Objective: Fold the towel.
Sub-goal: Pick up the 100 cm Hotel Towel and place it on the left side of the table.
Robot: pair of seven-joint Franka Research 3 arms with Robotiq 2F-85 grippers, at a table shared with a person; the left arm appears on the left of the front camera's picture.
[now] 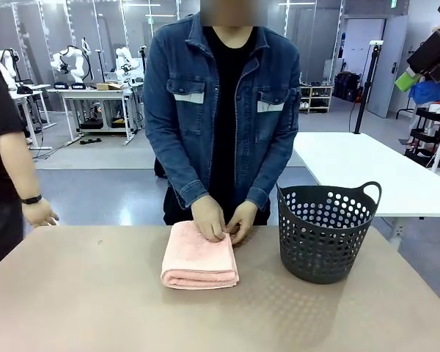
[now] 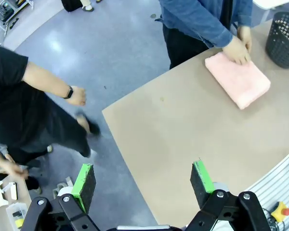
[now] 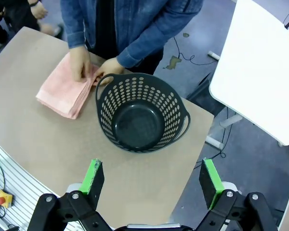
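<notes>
Towel-wise, the nearest things to the camera are the robot's own tools: the left gripper (image 2: 143,185) and the right gripper (image 3: 153,180) both hang high above the near edge of the tan table (image 1: 95,308), jaws spread wide, nothing between the green pads. Farther out, toward the table's far side and about mid-width, lies the pale salmon-pink terry cloth towel (image 1: 199,258), already a compact folded rectangle, its long axis running from the robot toward the person. It sits just left of the dark perforated plastic basket (image 1: 324,231), not touching it. At its far end the person's two hands (image 1: 221,220) press on the cloth. Those hands are plainly nearer than either gripper; both grippers stand well apart from it.
</notes>
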